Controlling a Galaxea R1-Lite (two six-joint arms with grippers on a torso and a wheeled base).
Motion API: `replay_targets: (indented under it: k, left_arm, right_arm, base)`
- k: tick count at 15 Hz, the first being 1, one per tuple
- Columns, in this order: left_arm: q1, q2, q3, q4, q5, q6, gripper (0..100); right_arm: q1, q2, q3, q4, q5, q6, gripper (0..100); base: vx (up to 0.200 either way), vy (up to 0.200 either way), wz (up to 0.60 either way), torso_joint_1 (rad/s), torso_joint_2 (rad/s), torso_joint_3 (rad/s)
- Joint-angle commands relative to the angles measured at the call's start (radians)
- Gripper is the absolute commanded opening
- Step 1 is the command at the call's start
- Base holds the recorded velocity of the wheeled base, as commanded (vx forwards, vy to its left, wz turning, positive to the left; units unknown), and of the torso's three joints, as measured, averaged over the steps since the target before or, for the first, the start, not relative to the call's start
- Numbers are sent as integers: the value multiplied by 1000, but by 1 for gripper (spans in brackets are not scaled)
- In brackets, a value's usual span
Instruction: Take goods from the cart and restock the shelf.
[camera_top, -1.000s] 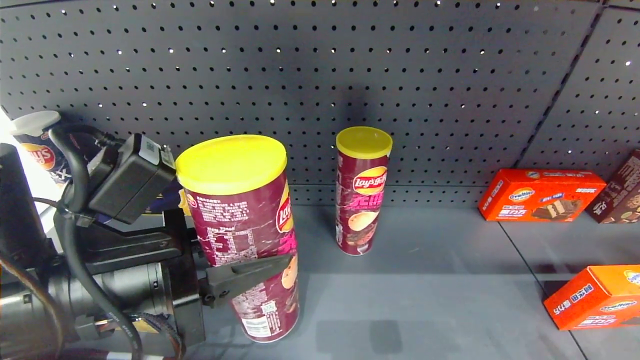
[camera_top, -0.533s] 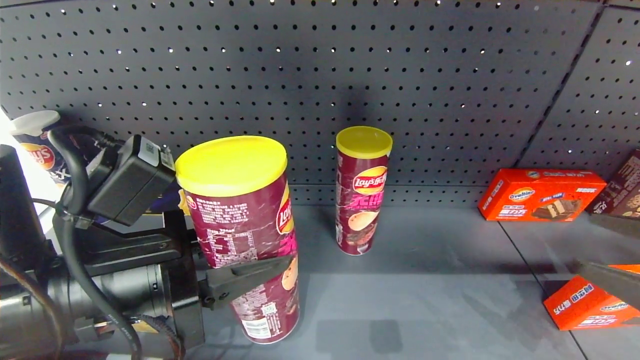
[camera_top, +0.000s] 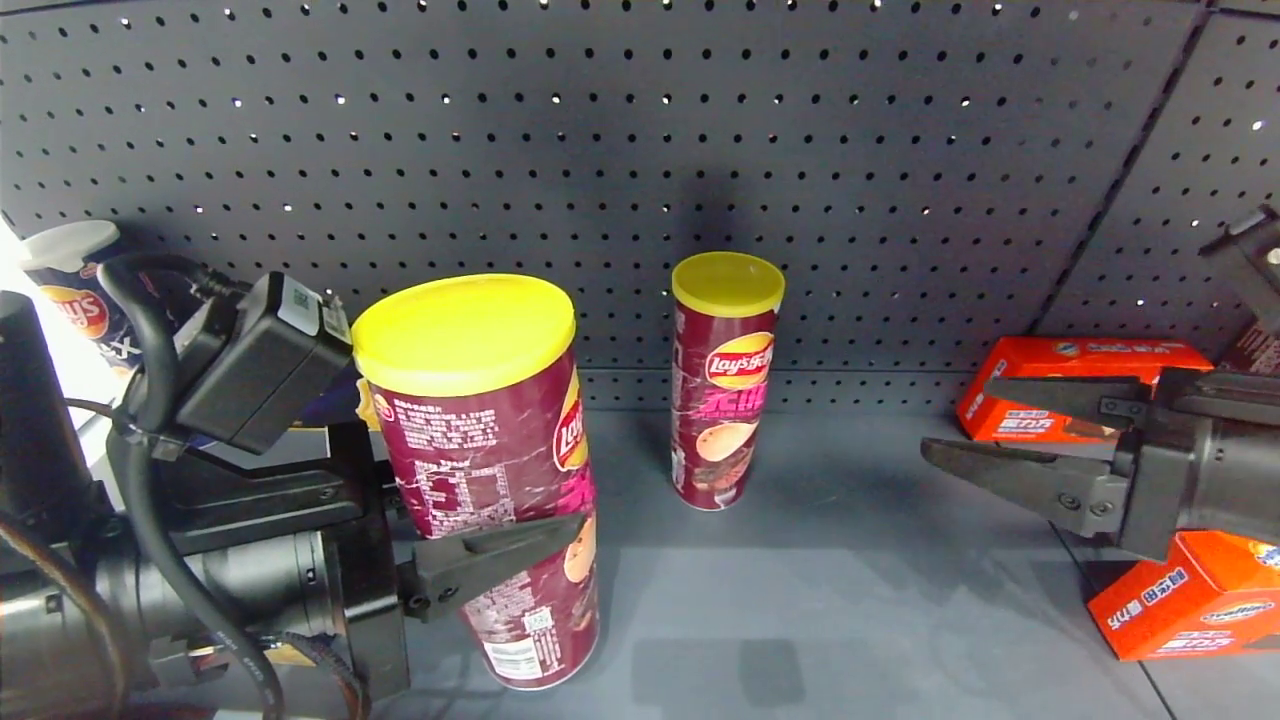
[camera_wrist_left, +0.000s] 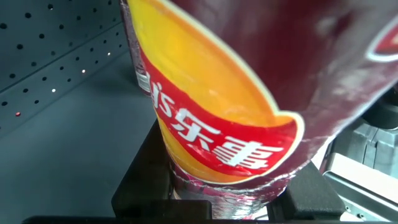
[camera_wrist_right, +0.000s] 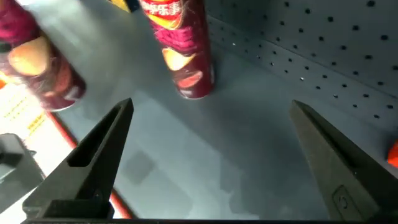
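Snugly btwn L jaws: chip can (camera_top: 478, 440)

Front chip can (camera_top: 480, 470): maroon body with pale marbled veining, white print block, red-and-yellow emblem, yellow lid.
Rear chip can (camera_top: 722, 400): same maroon body, pink lettering, red-and-yellow emblem, yellow lid.
Third can (camera_top: 75, 300): dark blue body, white lid.
Shelf (camera_top: 850, 600): plain grey.
Back panel (camera_top: 600, 150): dark grey, regular grid of small holes.
Upper box (camera_top: 1080, 352) and lower box (camera_top: 1190, 600): orange with blue-and-white markings.
Right gripper (camera_top: 958, 418): matte black.
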Motion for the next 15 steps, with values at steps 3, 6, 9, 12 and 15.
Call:
replay_targets:
  k: [3, 6, 9, 12, 15]
  left_arm:
    - [0, 5, -1, 0, 2, 0, 0]
    - [0, 9, 2, 2, 2, 0, 0]
    - [1, 9, 5, 2, 2, 0, 0]
    - [17, 8, 21, 0, -2, 0, 0]
    - [26, 8, 19, 0, -4, 0, 0]
  right_arm:
    - [2, 84, -3, -54, 19, 0, 100]
    - [-45, 170, 18, -194, 141, -98, 100]
    - [-53, 258, 22, -353, 233, -115, 100]
    - [-54, 351, 17, -485, 304, -116, 100]
    - [-53, 439, 15, -591, 348, -116, 100]
  base:
    - [0, 0, 0, 0, 0, 0]
    - [0, 0, 0, 0, 0, 0]
    - [0, 0, 0, 0, 0, 0]
    - [0, 0, 0, 0, 0, 0]
    - [0, 0, 0, 0, 0, 0]
